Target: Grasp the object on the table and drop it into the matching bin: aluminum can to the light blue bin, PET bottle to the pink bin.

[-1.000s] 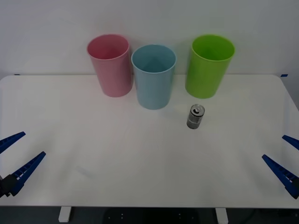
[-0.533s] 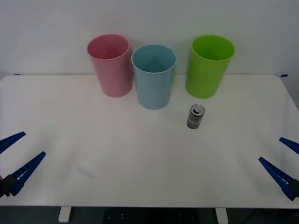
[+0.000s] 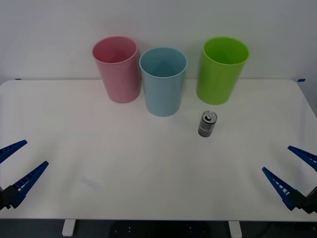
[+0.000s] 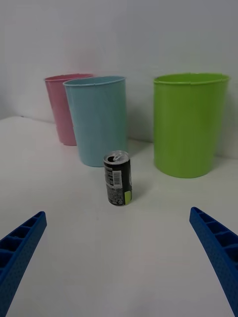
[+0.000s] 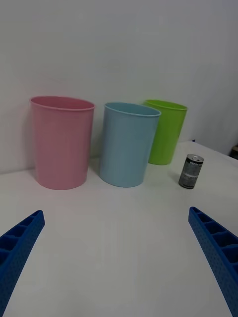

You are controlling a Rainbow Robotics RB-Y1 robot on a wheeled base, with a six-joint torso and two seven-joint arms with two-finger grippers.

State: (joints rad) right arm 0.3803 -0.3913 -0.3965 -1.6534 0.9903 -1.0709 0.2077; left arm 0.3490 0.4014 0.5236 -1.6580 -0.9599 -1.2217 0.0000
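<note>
The aluminum can (image 3: 207, 124) is small and dark grey with a silver top, standing upright on the white table (image 3: 148, 168) just in front of the lime green bin. It also shows in the right wrist view (image 4: 117, 178) and the left wrist view (image 5: 191, 171). Behind it at the table's far edge stand the light blue bin (image 3: 162, 81) and, to its left, the pink bin (image 3: 117, 69). My right gripper (image 3: 293, 171) is open at the table's front right, well short of the can. At the front left corner my left gripper (image 3: 20, 163) stays open and idle.
A lime green bin (image 3: 222, 70) stands right of the light blue bin, close behind the can. A white wall rises behind the bins. Bare tabletop lies between both grippers and the row of bins.
My right gripper has moved leftward and inward over the table's front right, toward the can. The left gripper, the can and the bins have not moved.
</note>
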